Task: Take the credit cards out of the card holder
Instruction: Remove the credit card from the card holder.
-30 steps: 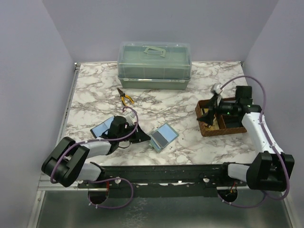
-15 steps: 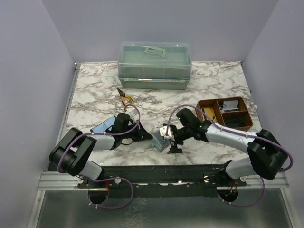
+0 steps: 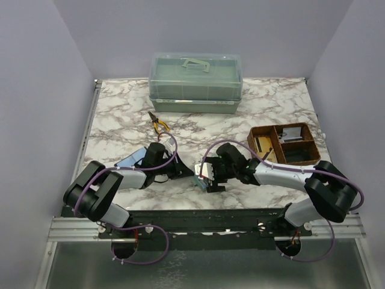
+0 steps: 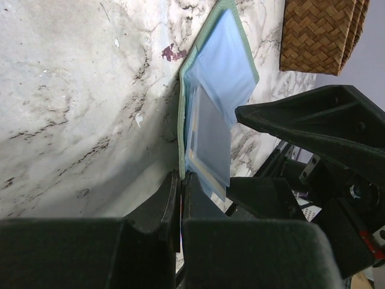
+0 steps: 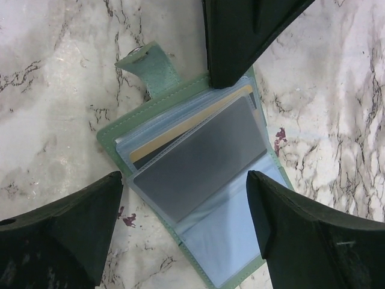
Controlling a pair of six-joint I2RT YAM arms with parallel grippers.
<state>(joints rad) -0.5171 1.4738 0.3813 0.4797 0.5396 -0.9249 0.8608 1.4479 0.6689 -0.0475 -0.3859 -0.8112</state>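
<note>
As the soft card holder (image 5: 207, 241) lay open on the table (image 5: 54, 54), left gripper (image 4: 181, 183) closed at its edge, right gripper (image 5: 183, 180) gaping above, I judged the stiff, slick tan card (image 5: 171, 135) best nipped by its exposed rim.

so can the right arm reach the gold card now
Probably yes: the right end effector hangs open right above the open card holder, gold card edge exposed; left end effector holds one edge only.
</note>
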